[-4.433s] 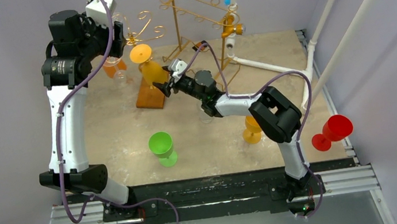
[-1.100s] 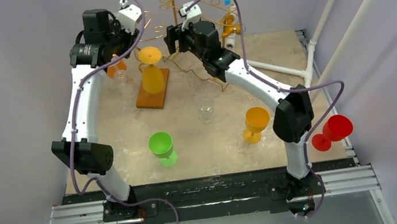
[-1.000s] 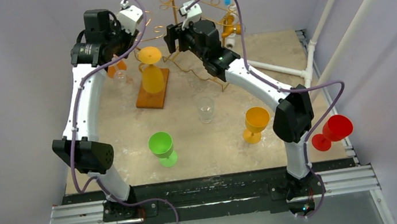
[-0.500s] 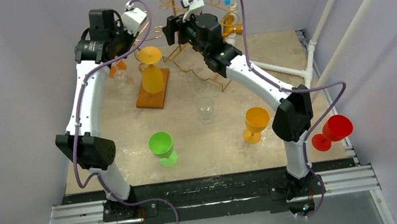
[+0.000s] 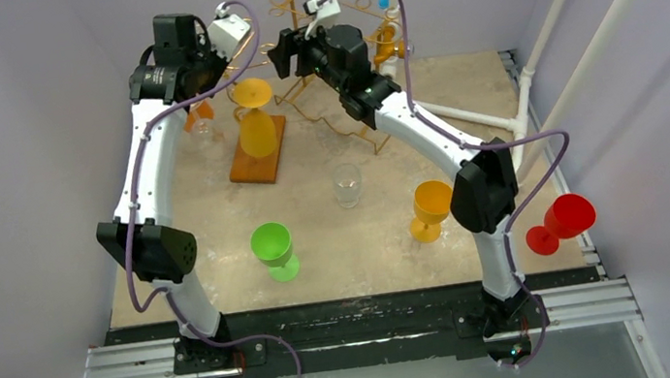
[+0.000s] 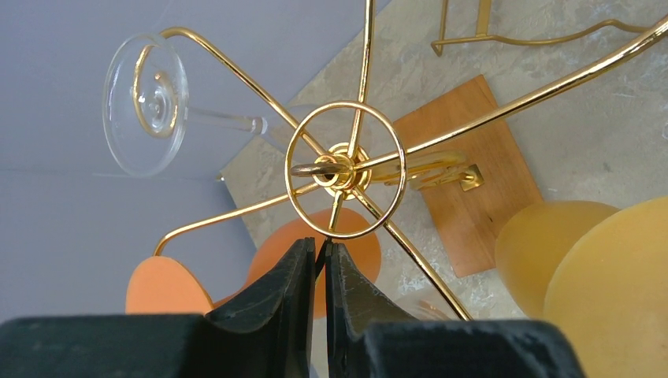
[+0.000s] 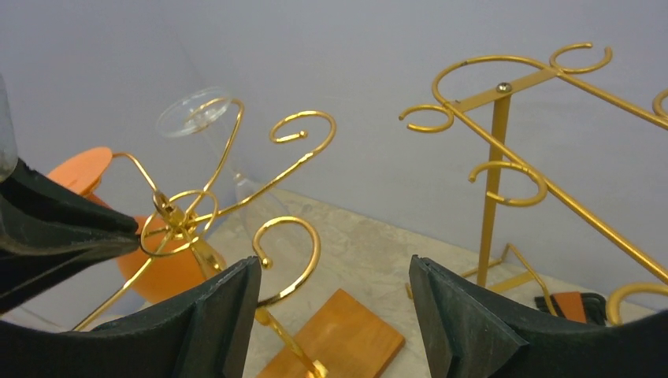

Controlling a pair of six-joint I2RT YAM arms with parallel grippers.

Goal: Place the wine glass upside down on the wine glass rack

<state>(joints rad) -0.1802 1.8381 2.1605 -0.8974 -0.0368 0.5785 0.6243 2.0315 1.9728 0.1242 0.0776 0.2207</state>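
Yellow glass (image 5: 256, 126): upside down at the rack (image 6: 344, 169), foot uppermost, bowl over the wooden base (image 5: 257, 163); hook under the foot hidden, so seating judged rather than seen.
Rack: gold stand on the table (image 5: 219, 229), curled arms spreading from a centre ring (image 6: 345, 103); hung also with a clear glass (image 6: 146, 102) and an orange glass (image 6: 161, 287).
Left claw (image 6: 320, 252): above the rack's middle, clenched almost together at the near edge of the ring; tips touching the wire, but pinch or bare contact impossible to tell.
Right claw (image 7: 332, 268): released, jaws wide, nothing between them; just beside the rack's curls, apart from every glass.
Step in hand: most likely the finish, namely steadying the rack and clearing both arms once the glass hangs.
Doing it well: no sideways push on the ring, given a slim stand on a small base. Loosen gently, then rise straight up, clear of the curls before any sideways travel. Draw the right arm back through the gap beside the taller rack (image 7: 496, 142), cable kept off the hooks.
Risk: nudging an arm and setting three hanging glasses swinging; jolting the yellow foot out of its curl.
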